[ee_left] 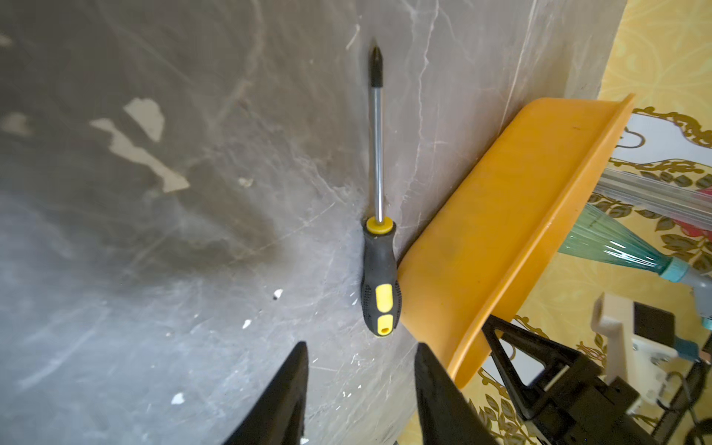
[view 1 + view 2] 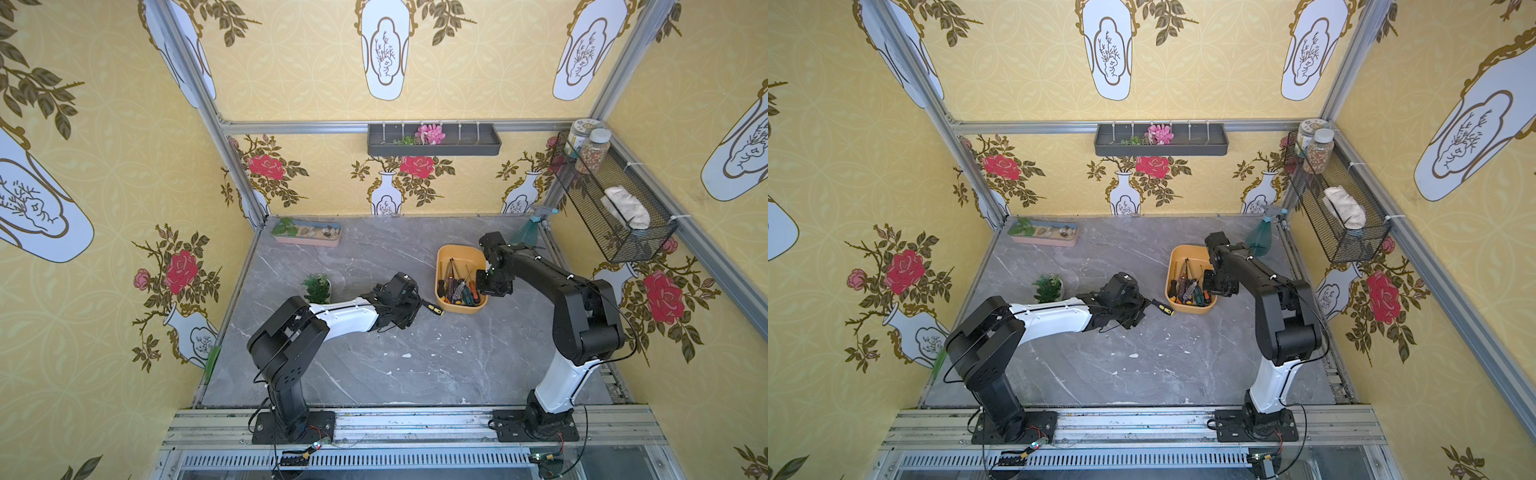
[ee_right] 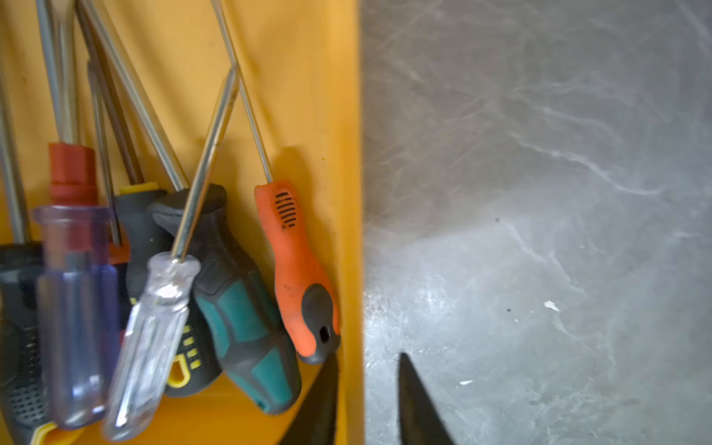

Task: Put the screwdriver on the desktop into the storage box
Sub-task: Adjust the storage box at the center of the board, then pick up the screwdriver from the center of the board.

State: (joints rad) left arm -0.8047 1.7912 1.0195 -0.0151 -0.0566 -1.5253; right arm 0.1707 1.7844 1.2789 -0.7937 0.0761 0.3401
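The black-and-yellow Phillips screwdriver (image 1: 379, 185) lies flat on the grey marble surface (image 1: 192, 269), outside the orange-yellow storage box (image 1: 501, 231). Its handle is hard by the foot of one box wall, near a corner. Whether handle and wall touch cannot be told.

The left tool (image 1: 362, 346) is the nearer by far. Its jaws stand apart with nothing between them, just off the handle's butt. In the left wrist view the screwdriver's long axis runs straight away from the gap between the jaws, butt closest and tip farthest. The jaws would therefore close across the handle, not along it. In both top views only the handle shows, poking out from under this tool toward the box, while the shaft is hidden beneath it.

The right tool (image 3: 368, 356) is on the far side of the box from the screwdriver. It is also parted and empty, with one finger over the screwdrivers (image 3: 231, 293) piled inside and the other over bare surface.

The grasp looks to belong to the left arm, which would slide forward along the axis until the jaws straddle the handle. The box wall leaves the jaw on that side little room.
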